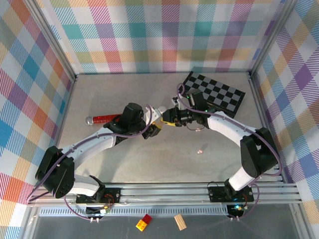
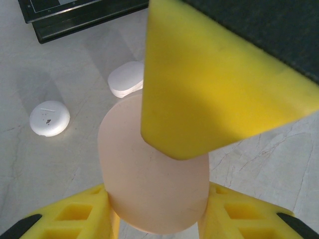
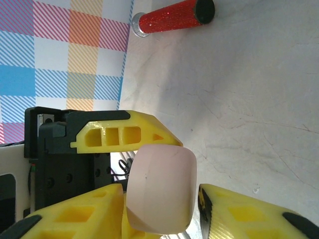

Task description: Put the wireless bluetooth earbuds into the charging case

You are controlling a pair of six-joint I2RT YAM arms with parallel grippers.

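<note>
A pale pink pebble-shaped charging case (image 2: 152,174) hangs above the table, with my left gripper (image 2: 157,214) shut on its two sides. My right gripper (image 3: 162,214) comes in from the right and is closing on the same case (image 3: 162,189). One of its yellow fingers (image 2: 214,84) lies across the case's top in the left wrist view. The two grippers meet mid-table (image 1: 167,118). A tiny pale pink earbud (image 1: 202,148) lies on the table in front of the right arm. The case's lid looks closed.
A white oval case (image 2: 125,78) and a round white case (image 2: 49,118) lie on the table near the black checkerboard (image 1: 219,92). A red glitter cylinder (image 1: 102,119) lies at the left. Two small blocks (image 1: 144,223) sit beyond the front rail.
</note>
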